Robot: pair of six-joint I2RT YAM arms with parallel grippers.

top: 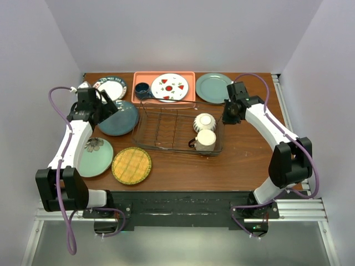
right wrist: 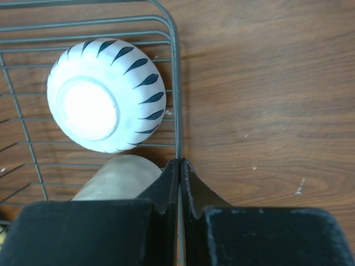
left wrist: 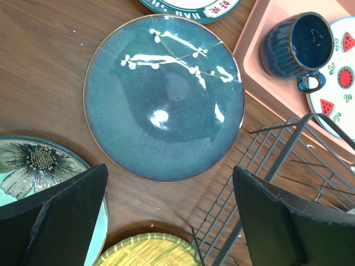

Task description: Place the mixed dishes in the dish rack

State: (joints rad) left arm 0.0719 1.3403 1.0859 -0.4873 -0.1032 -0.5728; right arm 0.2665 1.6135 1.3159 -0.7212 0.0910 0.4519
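progress: i'd call it 2 of 7 loaded. a small bowl and a mug sit at the end of the dish rack (top: 161,128) nearest the right gripper (right wrist: 178,164). the white bowl (right wrist: 108,108) with dark teardrop marks is just past its fingertips, foot ring up. the plain cream mug (right wrist: 119,176) is tucked right beside them, can't tell how it lies. right fingers are pressed together, pinching the rack's side wire as far as i can see.

5 plates left on the wood table. the dark teal plate (left wrist: 163,100) is straight ahead of the left gripper (left wrist: 169,172), whose fingers are spread wide, touching nothing. 1 finger hangs over the flower plate (left wrist: 33,166), the other over the rack's corner wires. the yellow woven plate (left wrist: 150,250) lies between the fingers on the near side, the green-rimmed white plate (left wrist: 188,8) beyond the teal.

materials: teal plate is glossy glaze, shallow, thin rim flat on the wood, so probably slick to pinch. yellow one has a matte basket texture. rack is thin dark wire, open sides.
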